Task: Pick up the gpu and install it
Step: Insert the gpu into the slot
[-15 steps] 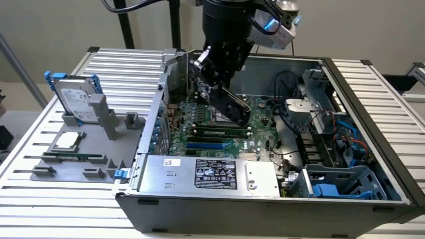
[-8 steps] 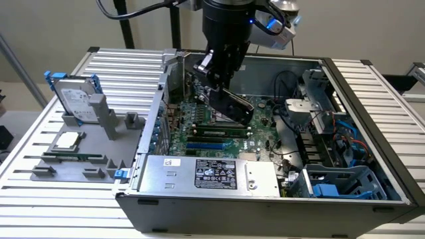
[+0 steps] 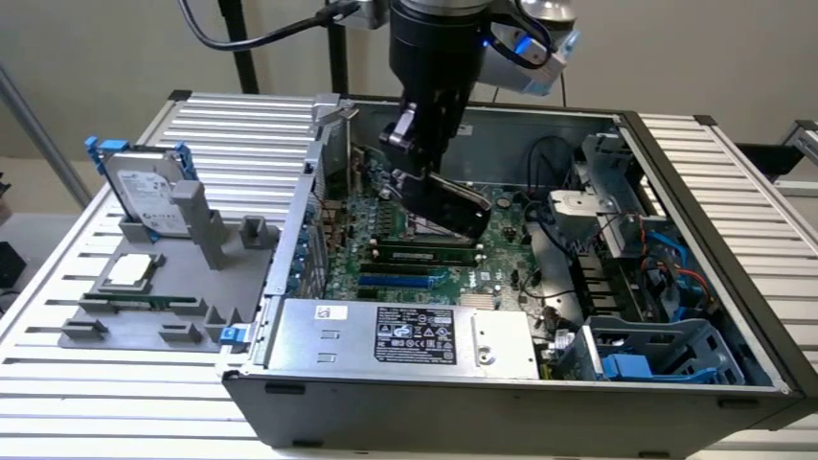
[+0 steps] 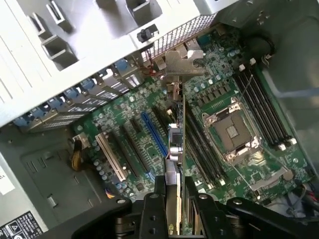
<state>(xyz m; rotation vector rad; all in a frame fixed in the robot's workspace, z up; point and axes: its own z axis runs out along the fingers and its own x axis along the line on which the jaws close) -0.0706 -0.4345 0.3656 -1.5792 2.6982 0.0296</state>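
In the exterior view the end effector [image 3: 428, 177] reaches down into the open case [image 3: 511, 412] on the bench [image 3: 230, 115]. It is clamped on the gpu [image 3: 458, 209], which hangs tilted just beneath it over the motherboard [image 3: 383, 259], probably so that its edge can line up with a slot. The power supply label [image 3: 416, 335] has print too small to read. In the wrist view the end effector [image 4: 175, 199] pinches the gpu [image 4: 175, 144] edge-on. The bracket [image 4: 182, 62] is at the far end toward the case's rear wall, a blue slot [image 4: 154, 134] runs beside the card and the CPU socket [image 4: 232, 132] lies on the other side.
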